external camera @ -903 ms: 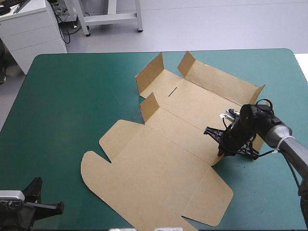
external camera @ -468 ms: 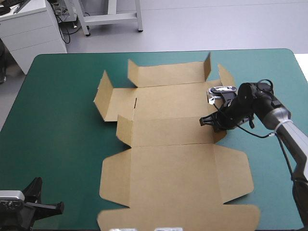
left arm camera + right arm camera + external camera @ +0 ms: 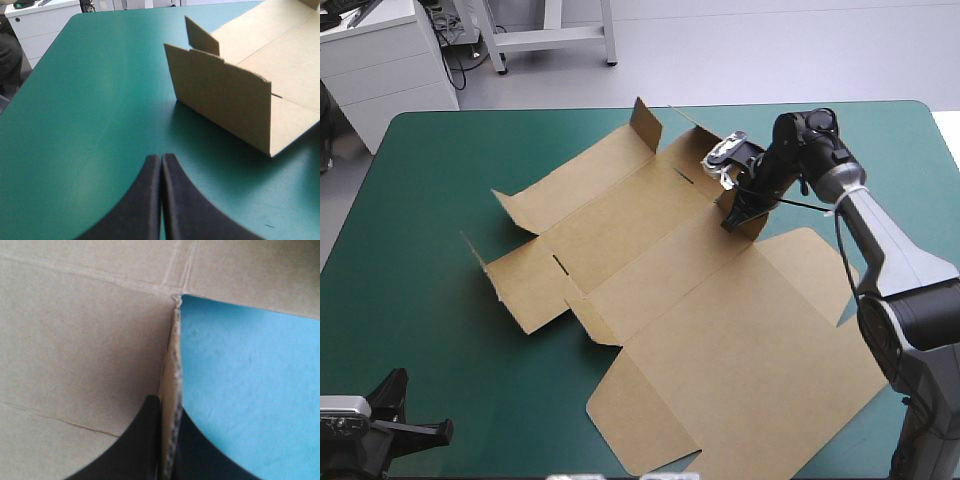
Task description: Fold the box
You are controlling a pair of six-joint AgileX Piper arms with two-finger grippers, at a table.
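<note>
Across mid-table, on the teal-green cover (image 3: 430, 200), lies the brown box (image 3: 700, 310). It is a cut sheet, mostly flat and set on a slant. Its big lid panel (image 3: 760, 340) is toward the near right, w/ short walls and flaps partly raised along the far and left sides.

Reaching in from the right, the right gripper (image 3: 740, 208) pinches a small upright flap (image 3: 756, 224) at the sheet's far right side. Its black fingers are all but closed, board edge betw. them. At the near left corner, well apart from the box, the left gripper (image 3: 160, 159) has its fingers pressed together on nothing.

Step in hand, as I judge it: swinging or raising the sheet by that flap. To do it well:
- grip low, near the crease
- go slow so the thin flap doesn't tear or bend off its score
- let the base slide flat on the cover, not lift

Views differ:
- High view: whole layout and slant, but not the grip itself.
- Right wrist view: flap edge sandwiched betw. the fingers, crease junction just ahead.
- Left wrist view: seen from low down, a wall (image 3: 220, 100) at the box's left end stands upright, which is not plain from above.
</note>
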